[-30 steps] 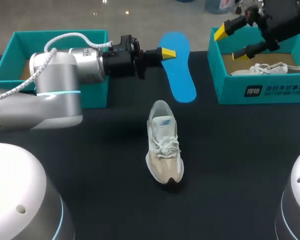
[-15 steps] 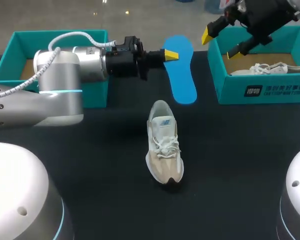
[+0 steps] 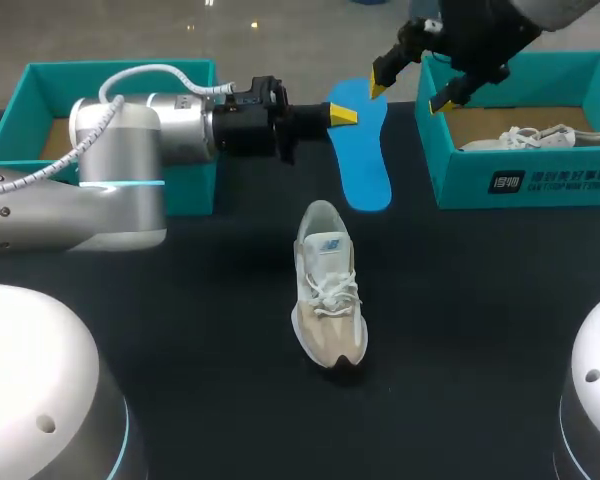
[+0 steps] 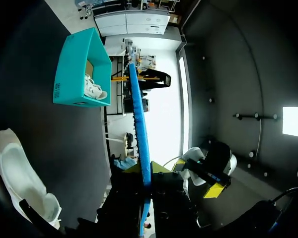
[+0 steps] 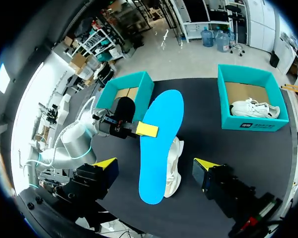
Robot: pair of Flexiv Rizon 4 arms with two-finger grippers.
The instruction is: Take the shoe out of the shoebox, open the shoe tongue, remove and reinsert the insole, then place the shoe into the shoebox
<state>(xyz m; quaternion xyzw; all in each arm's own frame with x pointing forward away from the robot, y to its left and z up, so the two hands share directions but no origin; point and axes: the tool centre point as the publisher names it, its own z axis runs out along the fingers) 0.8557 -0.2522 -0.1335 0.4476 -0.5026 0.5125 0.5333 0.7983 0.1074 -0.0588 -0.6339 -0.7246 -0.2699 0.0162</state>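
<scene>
Black tabletop (image 3: pixel 180 300) carried the shoe (image 3: pixel 327 290), lying out of its box near the middle, between the left shoebox (image 3: pixel 110 75) and the right shoebox (image 3: pixel 520 180), where a second shoe (image 3: pixel 540 137) lay. So the taking-out was done, and the insole (image 3: pixel 362 150) was out too. My left gripper (image 3: pixel 338 112) was clamped on its edge, holding it in the air beyond the shoe's heel. By my judgement, reinserting it and boxing the shoe remained. My right gripper (image 3: pixel 410 88) hung above the insole's far end, fingers spread wide, touching nothing.
</scene>
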